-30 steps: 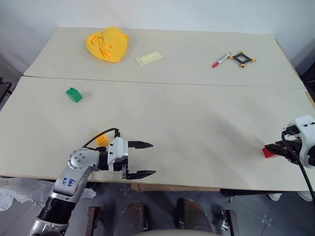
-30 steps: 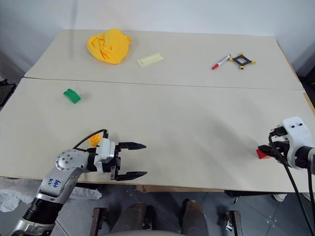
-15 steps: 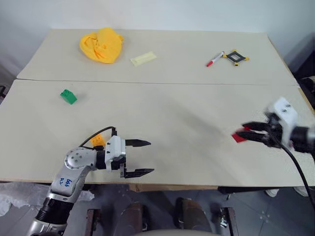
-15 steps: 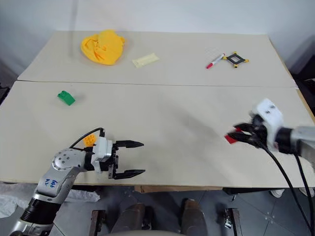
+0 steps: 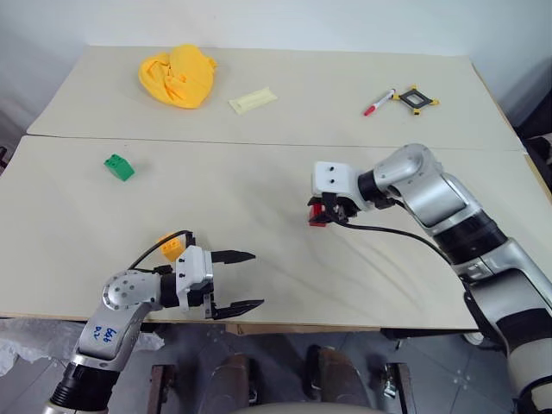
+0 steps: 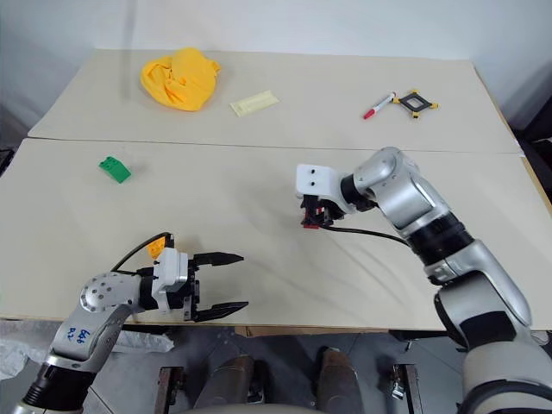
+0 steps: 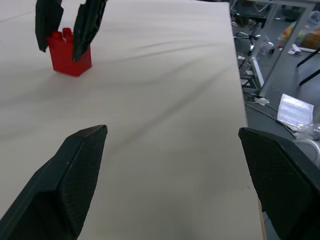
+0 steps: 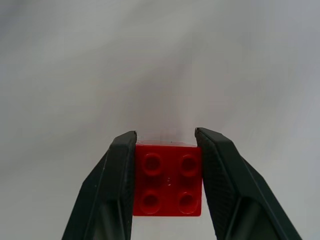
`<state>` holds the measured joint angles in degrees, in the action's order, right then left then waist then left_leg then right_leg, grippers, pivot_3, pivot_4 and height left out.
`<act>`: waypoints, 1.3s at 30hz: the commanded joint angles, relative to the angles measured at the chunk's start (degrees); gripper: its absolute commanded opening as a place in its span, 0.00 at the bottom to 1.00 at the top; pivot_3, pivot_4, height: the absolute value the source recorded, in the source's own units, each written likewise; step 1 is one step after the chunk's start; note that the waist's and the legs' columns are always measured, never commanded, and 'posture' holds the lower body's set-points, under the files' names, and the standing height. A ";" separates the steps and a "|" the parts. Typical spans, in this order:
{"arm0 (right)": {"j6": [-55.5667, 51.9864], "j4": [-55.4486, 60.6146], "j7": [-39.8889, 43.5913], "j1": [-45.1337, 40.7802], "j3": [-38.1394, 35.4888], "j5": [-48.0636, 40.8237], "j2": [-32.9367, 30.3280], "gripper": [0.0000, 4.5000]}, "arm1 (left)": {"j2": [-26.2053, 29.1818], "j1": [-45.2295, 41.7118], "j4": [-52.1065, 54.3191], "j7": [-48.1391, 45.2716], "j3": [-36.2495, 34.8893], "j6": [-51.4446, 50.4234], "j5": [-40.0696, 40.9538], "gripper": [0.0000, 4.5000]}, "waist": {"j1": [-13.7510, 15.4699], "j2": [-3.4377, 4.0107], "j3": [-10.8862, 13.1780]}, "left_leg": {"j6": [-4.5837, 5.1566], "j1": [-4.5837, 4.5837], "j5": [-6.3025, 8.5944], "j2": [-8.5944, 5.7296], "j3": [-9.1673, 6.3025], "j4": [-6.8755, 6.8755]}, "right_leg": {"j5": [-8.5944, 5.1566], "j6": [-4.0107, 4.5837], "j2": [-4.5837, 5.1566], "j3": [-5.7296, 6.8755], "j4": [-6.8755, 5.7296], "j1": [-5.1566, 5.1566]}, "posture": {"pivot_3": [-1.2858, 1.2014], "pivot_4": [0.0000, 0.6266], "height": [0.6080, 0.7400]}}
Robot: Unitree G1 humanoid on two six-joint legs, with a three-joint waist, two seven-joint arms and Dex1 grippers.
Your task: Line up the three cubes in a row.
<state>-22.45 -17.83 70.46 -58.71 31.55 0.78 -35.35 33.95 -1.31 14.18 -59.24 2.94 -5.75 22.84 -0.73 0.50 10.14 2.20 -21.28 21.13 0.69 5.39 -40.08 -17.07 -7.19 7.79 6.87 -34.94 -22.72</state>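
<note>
My right gripper [image 5: 321, 216] is shut on the red cube [image 8: 167, 180], its fingers [image 8: 117, 185] pressing two opposite sides, studs up. It holds the cube at or just above the table near the middle; the left wrist view also shows the red cube [image 7: 67, 50] between those fingers. The green cube [image 5: 119, 166] lies far left on the near tabletop. The orange-yellow cube [image 5: 171, 247] sits near the front edge, right behind my left gripper [image 5: 253, 279]. That gripper is open and empty, pointing right along the front edge.
On the far tabletop lie a yellow cloth [image 5: 178, 76], a pale yellow flat piece [image 5: 253, 101], a red marker [image 5: 379, 103] and a black-and-yellow frame [image 5: 414, 98]. A seam [image 5: 259, 142] divides the two tabletops. The table's front edge [image 5: 345, 326] runs just below my left gripper.
My right arm has swung from the table's right edge to the middle, carrying the red cube and turning its wrist. The left gripper has stayed about where it was, still open.
</note>
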 commanded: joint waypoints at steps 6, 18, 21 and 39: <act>5.93 -6.21 -0.13 -2.00 0.20 5.42 5.14 0.32 | 0.63 2.06 4.60 1.91 -1.38 -0.50 0.63 1.00 | -1.38 -0.03 -0.02 | -0.07 0.27 -0.05 0.09 0.01 -0.06 | -0.02 0.04 -0.03 -0.05 -0.17 0.15 | 0.52 0.24 1.00; 21.31 -7.01 1.45 2.35 -14.08 -3.62 4.05 1.00 | 1.19 4.08 7.23 5.61 -4.69 -2.19 1.38 1.00 | -0.79 0.01 0.03 | -0.08 0.02 -0.05 0.03 -0.07 0.02 | -0.03 0.07 0.01 0.00 -0.12 -0.05 | 0.52 0.24 1.00; 25.78 -2.05 10.96 10.18 -23.46 -17.67 3.50 1.00 | 1.29 7.72 11.62 8.41 -9.30 -3.99 3.64 1.00 | -0.78 -0.08 0.08 | -0.07 0.03 -0.04 0.03 -0.11 0.06 | -0.03 0.07 0.01 0.03 -0.02 0.04 | 0.52 0.24 1.00; 31.29 8.38 11.67 42.69 -39.77 -30.47 2.47 1.00 | -6.12 33.33 -8.39 10.45 -46.54 2.66 13.13 1.00 | -0.18 -0.10 0.15 | -0.01 0.23 0.12 0.05 -0.05 0.04 | -0.06 0.13 0.48 -0.13 0.07 0.18 | 0.52 0.24 1.00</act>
<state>5.74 -9.20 82.75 -15.90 -5.54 -29.80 -32.21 27.72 32.09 8.59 -48.86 -40.22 -5.59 35.58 -0.91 0.40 10.29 2.20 -21.04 21.25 0.75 5.34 -40.04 -17.13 -7.07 8.28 6.80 -34.88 -22.55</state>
